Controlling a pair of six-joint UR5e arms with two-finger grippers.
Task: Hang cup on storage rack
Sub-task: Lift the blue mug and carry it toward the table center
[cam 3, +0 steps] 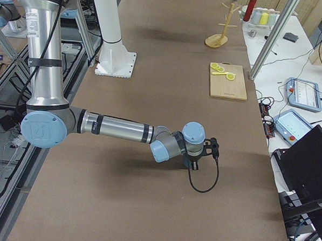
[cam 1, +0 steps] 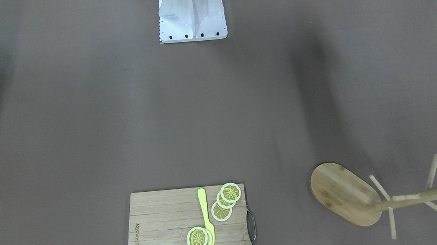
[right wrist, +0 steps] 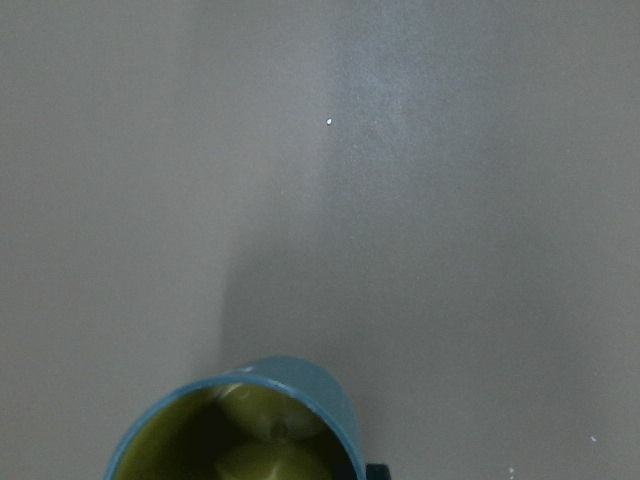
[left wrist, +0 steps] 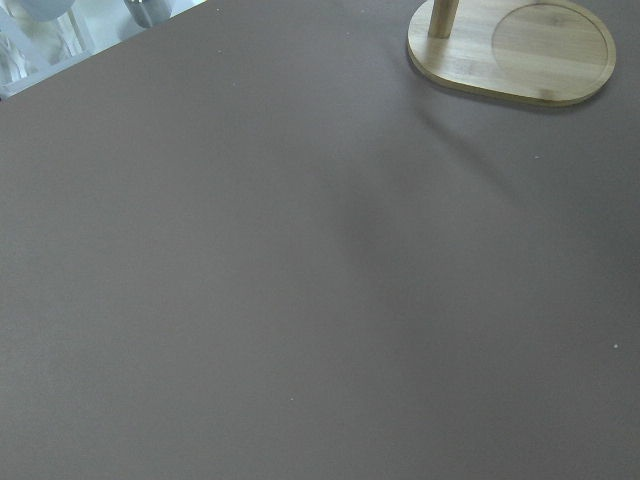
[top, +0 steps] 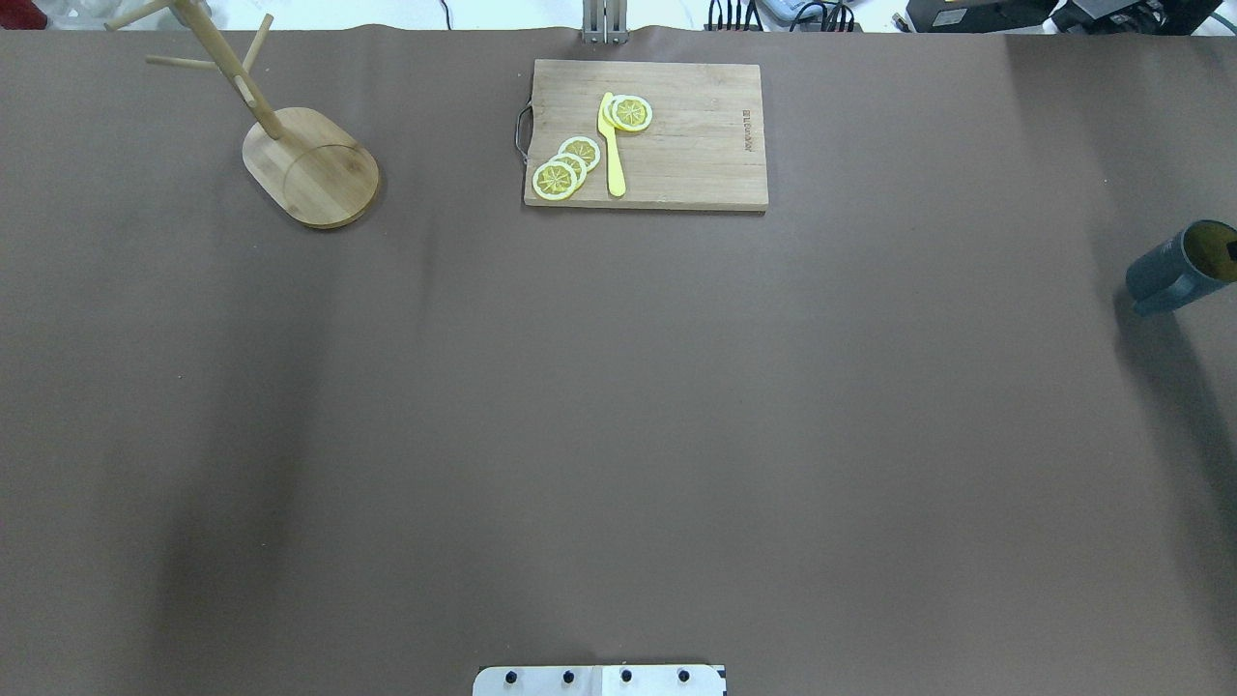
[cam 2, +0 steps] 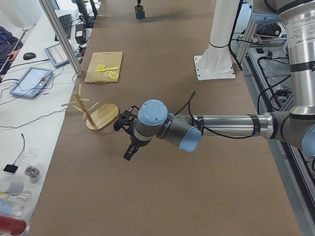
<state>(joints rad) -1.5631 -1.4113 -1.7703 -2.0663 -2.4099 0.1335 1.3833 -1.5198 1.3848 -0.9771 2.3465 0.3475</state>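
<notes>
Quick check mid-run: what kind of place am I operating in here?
Most likely a robotics lab workcell, not a kitchen: an industrial arm by a white pedestal, teach pendants on a side bench, and lemon slices on a cutting board as props.

The cup point(top: 1169, 275), dark blue-grey outside and yellow inside, is held in the right gripper with its mouth up, lifted near the worktop's point(top: 618, 435) right edge, about midway along that edge. The storage rack point(top: 314, 179) is light bamboo, upright on an oval flat base with a round post and thin angled pegs, near the far left corner, well apart from the cup.
</notes>
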